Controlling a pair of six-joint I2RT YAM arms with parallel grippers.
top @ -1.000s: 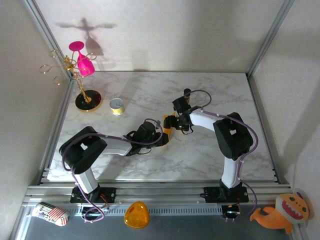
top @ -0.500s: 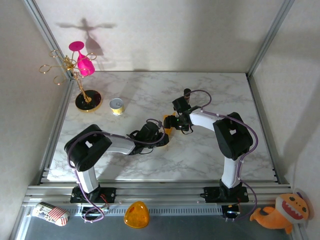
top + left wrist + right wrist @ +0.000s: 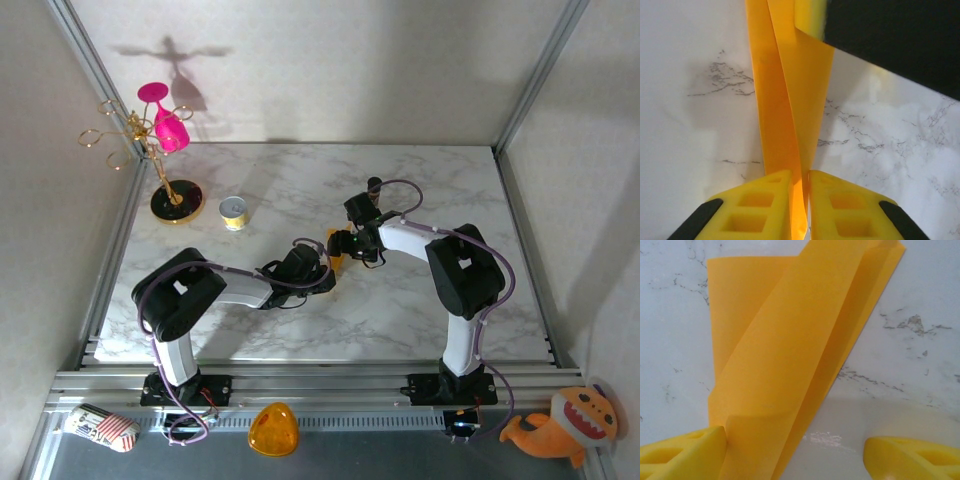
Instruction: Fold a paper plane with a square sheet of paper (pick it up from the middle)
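One folded paper sheet (image 3: 790, 100) sits pinched between two left fingers (image 3: 760, 205).

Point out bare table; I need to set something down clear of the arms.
Free: the table along its far edge right of the yellow tin, and its near middle strip. Crowded: the centre, around the sheet of paper and both arms; far left, by the gold rack.
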